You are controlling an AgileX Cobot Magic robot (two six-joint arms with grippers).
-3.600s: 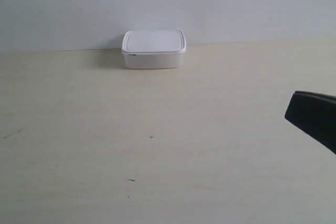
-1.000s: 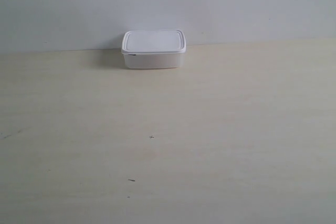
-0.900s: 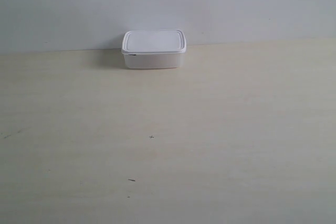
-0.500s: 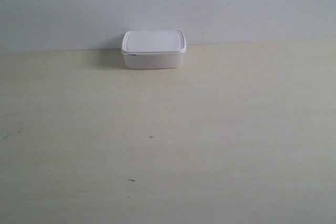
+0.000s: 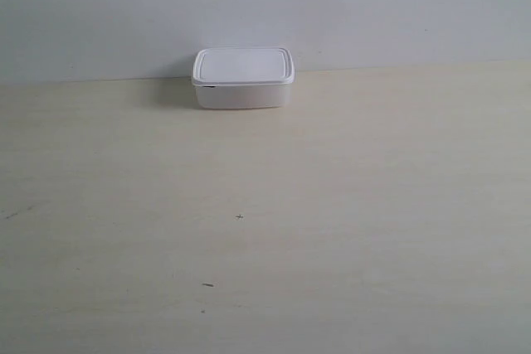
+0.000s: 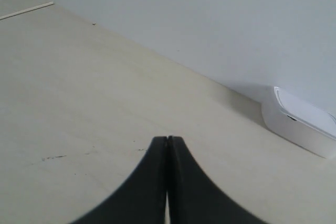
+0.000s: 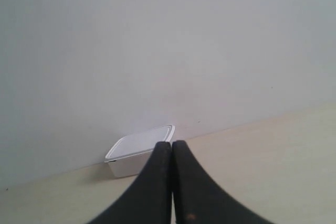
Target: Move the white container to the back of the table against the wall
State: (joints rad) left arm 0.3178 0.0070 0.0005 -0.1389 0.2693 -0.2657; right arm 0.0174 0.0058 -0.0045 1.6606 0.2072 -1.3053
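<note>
The white container (image 5: 242, 77) stands lidded at the far edge of the table (image 5: 265, 230), right against the grey-white wall (image 5: 265, 6). It also shows in the left wrist view as the white container (image 6: 299, 127) and in the right wrist view as the white container (image 7: 134, 155). My left gripper (image 6: 167, 139) is shut with nothing in it, well back from the box over bare tabletop. My right gripper (image 7: 171, 144) is shut and empty too, some way short of the box. Neither arm appears in the exterior view.
A few tiny dark specks (image 5: 240, 216) mark the tabletop. A thin pale strip (image 6: 26, 11) lies on the table in the left wrist view.
A black gripper that stood at the exterior view's right edge 3.6 s ago has left that view. The container has not moved.
</note>
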